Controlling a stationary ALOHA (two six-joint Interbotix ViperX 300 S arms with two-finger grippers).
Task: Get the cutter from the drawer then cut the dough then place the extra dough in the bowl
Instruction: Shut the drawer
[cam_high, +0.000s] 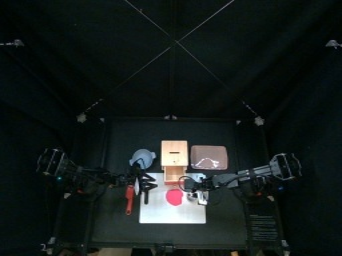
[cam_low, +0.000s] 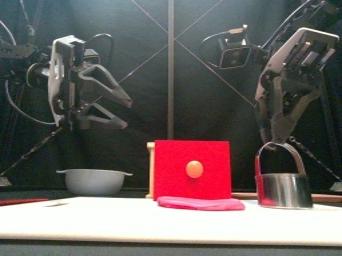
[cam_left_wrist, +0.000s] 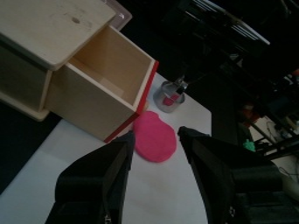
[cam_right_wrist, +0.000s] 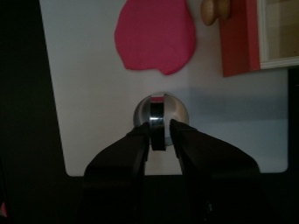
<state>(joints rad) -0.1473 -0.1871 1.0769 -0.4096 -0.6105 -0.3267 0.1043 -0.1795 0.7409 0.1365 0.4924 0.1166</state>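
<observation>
1 white board (cam_high: 160, 215) covers the front of the counter (cam_high: 110, 138). 1 wooden box (cam_high: 174, 152) stands behind it, its red drawer (cam_low: 191, 170) pulled open. 1 grey bowl (cam_low: 96, 180) sits left of the box. Pink dough (cam_low: 201, 203) lies flat before the drawer. The cutter (cam_low: 283, 185) stands upright on the board, right of the dough. The right gripper (cam_right_wrist: 159, 129) is open around its wire handle. The left gripper (cam_left_wrist: 158, 137) is released and raised on the left.

Nothing here for you to read, in any view: the wooden box (cam_low: 193, 168), the metal cutter (cam_low: 283, 188), the pink dough (cam_low: 201, 203) and the white board (cam_low: 134, 211) (all plain-faced) carry no legible word, number or mark.
</observation>
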